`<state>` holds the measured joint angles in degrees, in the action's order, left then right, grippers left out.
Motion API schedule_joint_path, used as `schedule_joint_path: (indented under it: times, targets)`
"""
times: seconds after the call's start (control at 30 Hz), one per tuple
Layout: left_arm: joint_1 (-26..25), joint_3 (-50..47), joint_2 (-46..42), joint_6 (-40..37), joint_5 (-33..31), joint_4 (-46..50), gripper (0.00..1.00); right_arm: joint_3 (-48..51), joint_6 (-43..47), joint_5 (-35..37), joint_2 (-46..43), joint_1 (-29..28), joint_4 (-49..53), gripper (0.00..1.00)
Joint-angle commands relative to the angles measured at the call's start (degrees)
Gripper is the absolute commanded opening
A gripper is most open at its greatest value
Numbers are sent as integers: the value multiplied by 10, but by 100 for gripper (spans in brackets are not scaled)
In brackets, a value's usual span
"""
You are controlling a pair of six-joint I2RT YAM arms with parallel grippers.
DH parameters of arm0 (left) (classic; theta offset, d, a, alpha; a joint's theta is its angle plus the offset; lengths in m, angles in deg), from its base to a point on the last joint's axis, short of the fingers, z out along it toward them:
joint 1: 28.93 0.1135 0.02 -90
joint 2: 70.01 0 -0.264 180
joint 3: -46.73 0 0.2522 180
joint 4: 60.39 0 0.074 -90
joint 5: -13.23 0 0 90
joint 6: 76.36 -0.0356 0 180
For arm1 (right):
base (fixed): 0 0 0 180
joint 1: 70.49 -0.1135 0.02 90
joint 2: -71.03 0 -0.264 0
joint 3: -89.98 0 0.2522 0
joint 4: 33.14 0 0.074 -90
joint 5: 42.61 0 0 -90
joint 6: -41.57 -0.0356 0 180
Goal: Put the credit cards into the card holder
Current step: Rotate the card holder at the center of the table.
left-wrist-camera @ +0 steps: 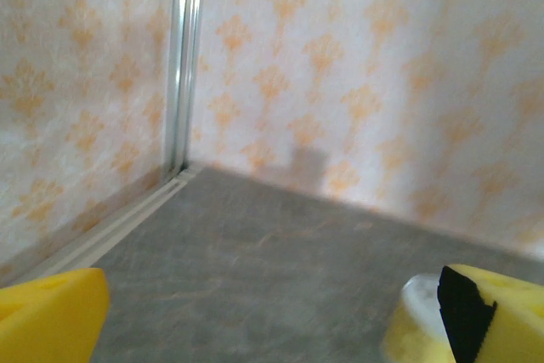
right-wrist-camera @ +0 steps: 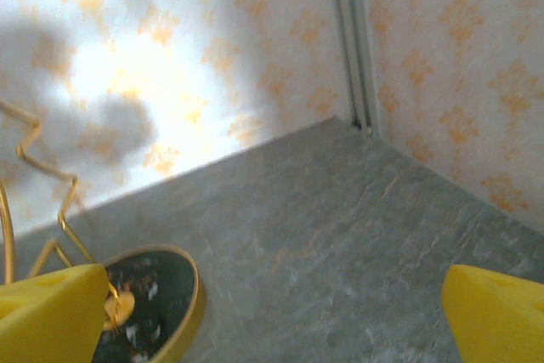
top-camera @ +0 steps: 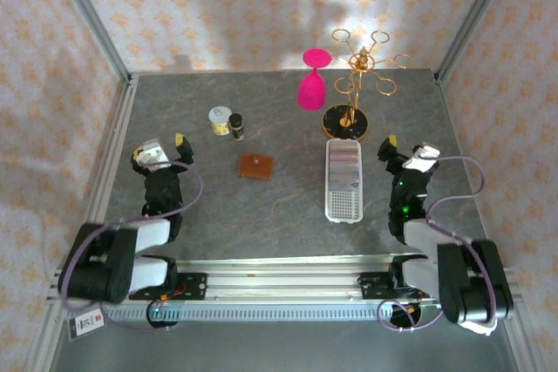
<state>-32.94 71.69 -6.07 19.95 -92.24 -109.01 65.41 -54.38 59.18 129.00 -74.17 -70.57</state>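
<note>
Grey marbled tabletop (top-camera: 288,224), card holder (top-camera: 255,165) mid-surface toward left edge; left hand (left-wrist-camera: 263,320) and right hand (right-wrist-camera: 272,320) gape wide, empty.

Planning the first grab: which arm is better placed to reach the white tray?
Right. The open right gripper sits just beside the white tray, where the credit cards seem to lie; the left gripper, also open, is farther off, past the card holder.

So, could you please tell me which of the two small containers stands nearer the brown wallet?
The slim dark bottle, just right of the wider pale round jar, stands nearer the wallet.
</note>
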Motion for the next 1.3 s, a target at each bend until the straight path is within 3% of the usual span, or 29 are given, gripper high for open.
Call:
schedule_joint_path:
  times: [0.0, 0.07, 0.13, 0.23, 0.47, 0.6, 0.73, 0.87, 1.07, 1.27]
  targets:
    - [1, 57, -96, 114, 18, 225, 99, -26, -117, 24, -82, 3, 183, 100]
    - [1, 68, -135, 157, 59, 305, 99, -27, -168, 8, -122, 3, 227, 100]
    - [3, 37, -160, 215, 75, 279, 99, -36, -215, 8, -161, 3, 301, 100]
    - [8, 1, -191, 267, 169, 212, 99, -46, -247, 10, -205, 3, 356, 100]
    - [8, 32, -275, 361, 194, 411, 99, -94, -256, -91, -283, 3, 478, 99]
    - [8, 43, -296, 394, 224, 516, 99, -122, -231, -241, -296, 3, 486, 93]
    - [7, 40, -294, 403, 272, 563, 98, -156, -243, -366, -264, -3, 466, 90]
    - [5, 19, -281, 424, 305, 548, 98, -213, -221, -360, -203, -97, 475, 90]
    - [-10, -13, -254, 488, 316, 494, 93, -315, -149, -206, -45, -328, 509, 85]
    - [-38, -16, -236, 513, 316, 487, 89, -477, -121, -180, 215, -411, 566, 53]
